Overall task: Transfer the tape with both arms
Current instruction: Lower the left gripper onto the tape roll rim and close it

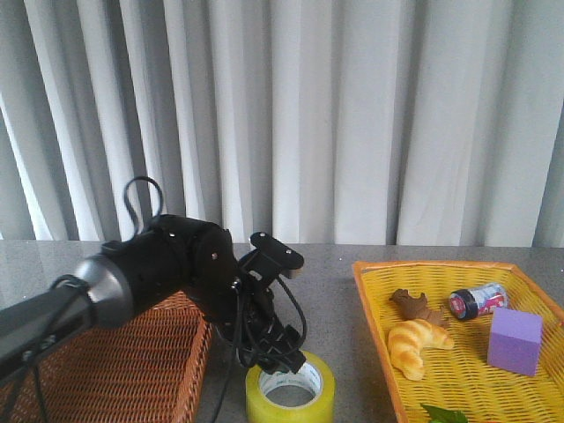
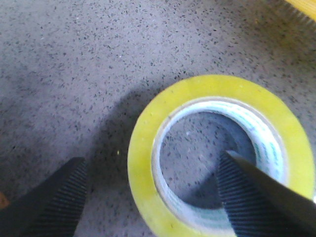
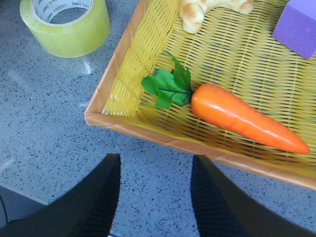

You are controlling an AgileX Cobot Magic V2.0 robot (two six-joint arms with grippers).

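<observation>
The yellow tape roll [image 1: 291,392] with a white printed core lies flat on the grey table, between the two baskets. It also shows in the left wrist view [image 2: 143,158] and in the right wrist view [image 3: 69,27]. My left gripper [image 2: 148,195] is open and is still above the roll, with neither finger [image 2: 247,197] in the core or on the table yet. In the front view the left arm [image 1: 185,269] hangs right over the roll. My right gripper [image 3: 154,197] is open and empty above bare table beside the yellow basket.
A brown wicker basket [image 1: 132,370] stands at the left. A yellow basket [image 1: 370,291] at the right holds a croissant [image 1: 414,345], a purple block [image 1: 515,339], a small can [image 1: 476,301], a brown piece [image 1: 414,306] and a carrot [image 3: 242,116].
</observation>
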